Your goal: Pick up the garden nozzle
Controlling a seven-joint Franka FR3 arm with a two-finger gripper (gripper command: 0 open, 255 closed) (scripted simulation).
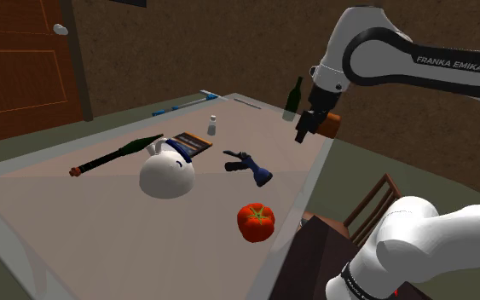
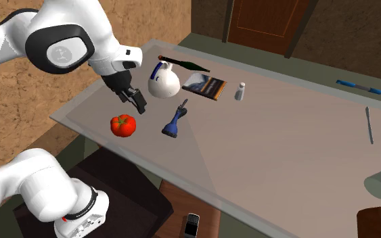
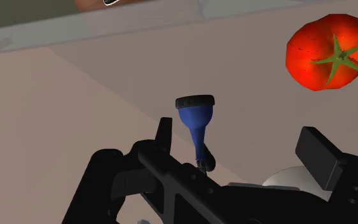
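The garden nozzle (image 1: pixel 248 165) has a blue body, a black head and a dark handle, and lies flat on the pale table (image 1: pixel 76 213) between a white jug and a tomato. My black gripper (image 1: pixel 303 129) hangs open in the air, above the table and off to the side of the nozzle. From the second exterior view, the gripper (image 2: pixel 137 100) sits over the table edge, above the tomato and to the left of the nozzle (image 2: pixel 174 122). Looking along the hand, the nozzle (image 3: pixel 196 121) lies below the open gripper (image 3: pixel 241 143), nearer one finger (image 3: pixel 165 133), untouched.
A red tomato (image 1: pixel 256 221) sits near the table's front edge. The white jug (image 1: pixel 167 173), a book (image 1: pixel 191 143), a lying dark bottle (image 1: pixel 118 156) and a small shaker (image 1: pixel 213 125) stand beyond the nozzle. A green bottle (image 1: pixel 292 100) stands at the far edge.
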